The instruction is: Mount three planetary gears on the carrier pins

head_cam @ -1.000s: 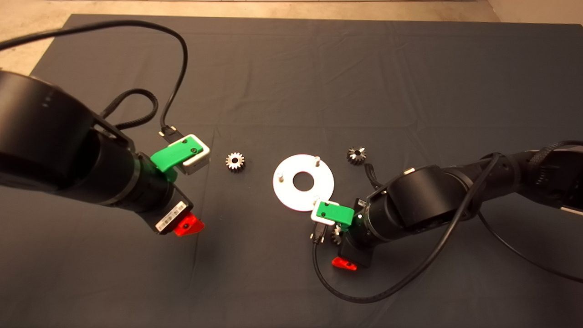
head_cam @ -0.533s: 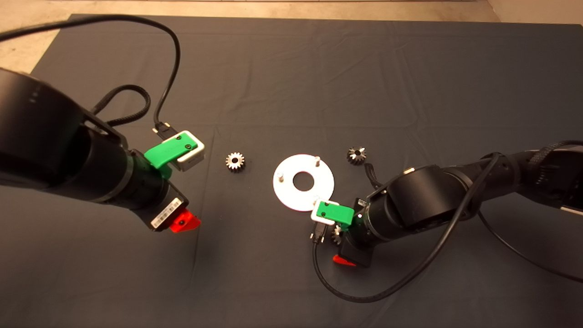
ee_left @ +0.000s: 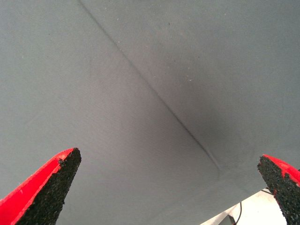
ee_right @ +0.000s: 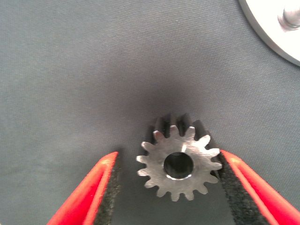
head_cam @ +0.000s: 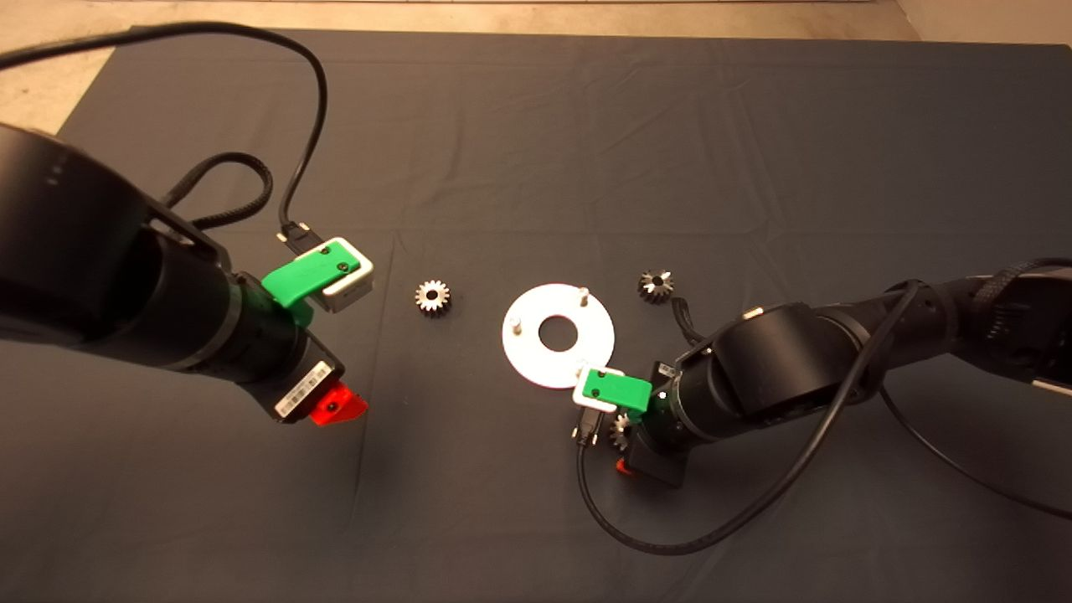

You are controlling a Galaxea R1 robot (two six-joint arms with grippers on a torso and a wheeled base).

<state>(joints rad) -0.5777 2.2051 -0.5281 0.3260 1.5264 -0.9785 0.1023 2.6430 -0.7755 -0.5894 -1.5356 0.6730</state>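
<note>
Since a second ago the left gripper [head_cam: 335, 408] has drawn back a little, its fingers spread wide over bare mat [ee_left: 140, 70], while the right gripper [ee_right: 167, 178] has partly closed over the nearest gear [ee_right: 178, 162] — jaws still open around it, one pad touching the teeth, the other just short. That gear lies flat beside the disc [head_cam: 559, 335]; two other gears [head_cam: 432, 296] [head_cam: 656, 286] lie loose, and the visible pins [head_cam: 584, 293] are bare. The first pickup is in hand — next, closing squarely across the teeth.

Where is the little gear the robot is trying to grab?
In the head view that gear lies on the mat just below the disc, under the right gripper; the right wrist view shows it between the fingers.
</note>
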